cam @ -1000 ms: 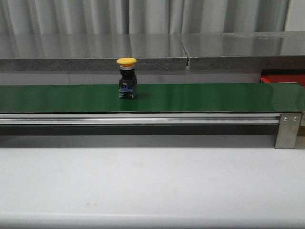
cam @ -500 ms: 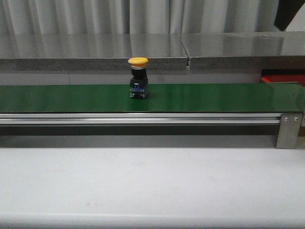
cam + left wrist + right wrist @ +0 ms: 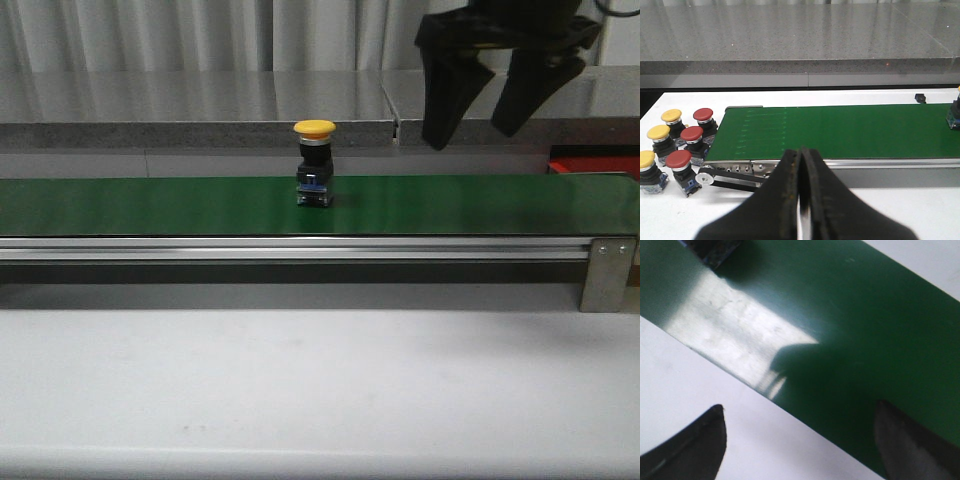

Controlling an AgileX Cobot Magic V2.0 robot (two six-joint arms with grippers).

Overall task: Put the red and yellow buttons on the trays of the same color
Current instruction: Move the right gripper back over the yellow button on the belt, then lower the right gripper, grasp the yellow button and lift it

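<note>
A yellow-capped button (image 3: 315,165) stands upright on the green belt (image 3: 150,205), left of centre. Its edge shows in the left wrist view (image 3: 955,112) and its dark base in the right wrist view (image 3: 715,252). My right gripper (image 3: 468,138) is open and empty. It hangs above the belt, to the right of the button and apart from it. My left gripper (image 3: 801,155) is shut and empty, in front of the belt's left end. Red buttons (image 3: 691,133) and yellow buttons (image 3: 658,132) stand grouped beside that end. A corner of the red tray (image 3: 590,163) shows at the far right.
A grey stone ledge (image 3: 200,100) runs behind the belt. The belt's metal rail (image 3: 300,248) ends in a bracket (image 3: 605,270) at the right. A white table (image 3: 300,390) lies in front. A belt roller (image 3: 704,178) sits next to the grouped buttons.
The yellow button has ridden to the right along the belt. My right gripper has come down into the front view from the top right, open.
</note>
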